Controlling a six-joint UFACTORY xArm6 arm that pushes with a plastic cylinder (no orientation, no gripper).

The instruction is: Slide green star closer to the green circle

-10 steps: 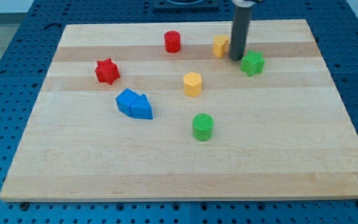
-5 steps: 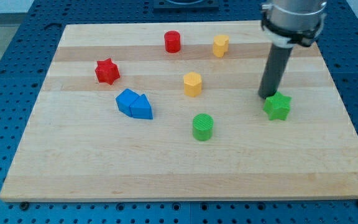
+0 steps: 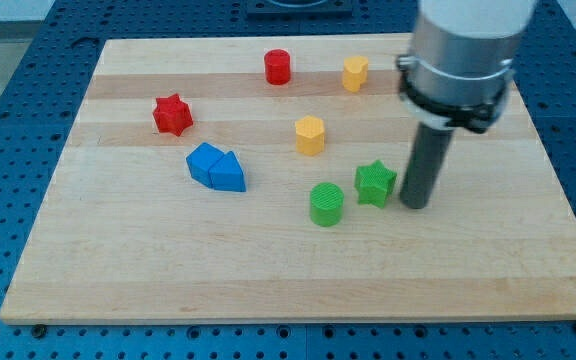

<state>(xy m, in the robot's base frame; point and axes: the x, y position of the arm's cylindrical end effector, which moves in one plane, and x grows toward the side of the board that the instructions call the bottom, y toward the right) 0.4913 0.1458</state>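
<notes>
Arm housing: wide light-grey cylinder, smooth, cut off by the view's top.
Collar: dark ring under the housing, with a small black lug on each side.
Rod: straight, dark grey, matte, round in section.
My tip: blunt flat end, same dark grey.

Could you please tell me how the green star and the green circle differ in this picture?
Shape: the green star has pointed arms, while the green circle is a round cylinder. Place: the green star lies toward the view's right and slightly higher up; the green circle sits nearer the view's bottom. My tip stands just right of the green star, farther from the green circle. Both share the same green colour and lie close together.
</notes>
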